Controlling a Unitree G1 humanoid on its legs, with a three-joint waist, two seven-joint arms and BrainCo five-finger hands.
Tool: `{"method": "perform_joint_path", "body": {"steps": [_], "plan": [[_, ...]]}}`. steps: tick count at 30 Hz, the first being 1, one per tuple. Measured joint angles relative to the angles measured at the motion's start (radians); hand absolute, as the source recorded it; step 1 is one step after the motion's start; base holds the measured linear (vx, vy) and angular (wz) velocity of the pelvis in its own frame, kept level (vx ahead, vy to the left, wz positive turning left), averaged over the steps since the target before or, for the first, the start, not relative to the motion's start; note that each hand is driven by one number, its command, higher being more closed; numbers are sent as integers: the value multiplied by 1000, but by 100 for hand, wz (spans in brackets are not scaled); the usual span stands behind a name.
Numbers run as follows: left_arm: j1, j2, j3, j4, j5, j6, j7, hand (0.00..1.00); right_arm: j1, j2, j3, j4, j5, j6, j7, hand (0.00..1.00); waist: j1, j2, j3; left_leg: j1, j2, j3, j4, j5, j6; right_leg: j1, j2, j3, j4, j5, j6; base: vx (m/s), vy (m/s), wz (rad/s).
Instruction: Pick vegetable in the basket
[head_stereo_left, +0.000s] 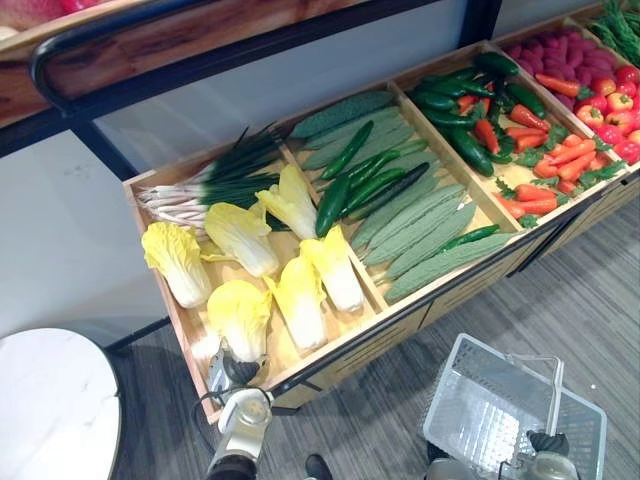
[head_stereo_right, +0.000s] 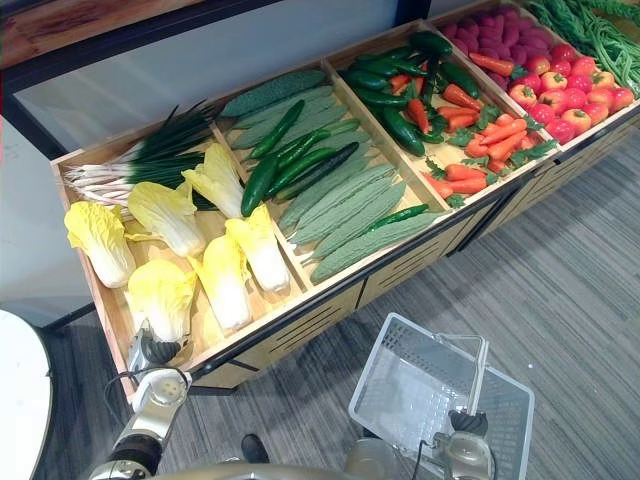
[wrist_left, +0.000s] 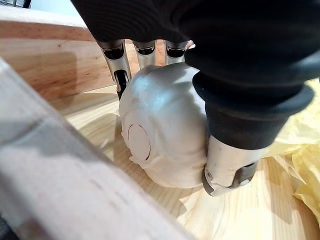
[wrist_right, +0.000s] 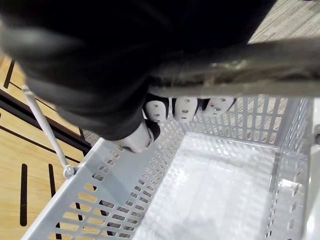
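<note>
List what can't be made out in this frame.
Eye views: right hand, at the basket handle, mostly cut off by the bottom edge.
Eye views: left hand, fingers partly hidden at the cabbage's white base.
Left wrist view: the hand's dark cover blocks most of the cabbage.
Top-right greens: cut by the edge, kind unclear.

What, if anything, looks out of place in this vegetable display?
One dark green cucumber appears to lie across the wooden divider. Its lower end sits among the napa cabbages instead of with the other cucumbers. A carrot also lies on the purple vegetables, but nothing looks spilled or damaged.
</note>
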Motion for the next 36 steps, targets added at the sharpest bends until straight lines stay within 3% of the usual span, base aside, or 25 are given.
{"method": "perform_joint_path", "body": {"steps": [9,12,16,18,20,22,24,29,36], "plan": [[-5,3,29,7,-19,-6,5,100,-2,-8,-1,26,0,0,-1,100,-2,-3,2,3,-1,-3,0,-4,-2,7,0,2,-13,9,3,-3,-7,-2],[-20,-20,55,9,-119,-19,8,100,-4,-10,-1,37,0,1,0,100,-2,-5,3,14,0,-10,0,-4,-2,23,0,-7,-17,9,3,9,-24,6],[-15,-104,167,-139,-316,-34,30,100,7,4,-7,36,1,2,0,100,-25,-23,14,17,-1,-56,0,-4,-1,58,-5,-49,-28,9,4,-15,-23,23],[23,-135,169,-268,-365,-38,54,100,15,22,-15,34,3,3,0,100,-23,-52,28,16,-1,-66,0,-3,0,63,-6,-59,-28,8,3,-18,-22,17],[41,-147,166,-323,-388,-37,64,100,21,29,-24,31,3,4,0,100,-23,-62,27,15,-2,-72,0,-2,1,68,-7,-65,-28,8,3,2,-14,15],[58,-163,165,-429,-392,-37,80,100,36,29,-41,26,3,5,-1,100,-23,-64,25,16,-5,-92,0,-1,2,81,-11,-87,-26,6,1,24,-18,26],[64,-151,165,-535,-386,-40,96,100,48,24,-56,26,3,6,0,100,-19,-49,17,17,-5,-116,0,0,4,97,-13,-113,-20,0,-5,15,-22,28],[73,-148,138,-652,-349,-45,108,100,49,22,-62,23,2,6,4,100,-5,-28,0,17,-7,-144,0,5,10,111,-17,-139,-5,-11,-14,-10,-12,18],[85,-145,74,-775,-298,-45,104,100,47,22,-44,24,1,5,16,100,2,-35,-10,15,-6,-167,0,18,16,109,-21,-158,23,-22,-19,-52,-11,10]]}}
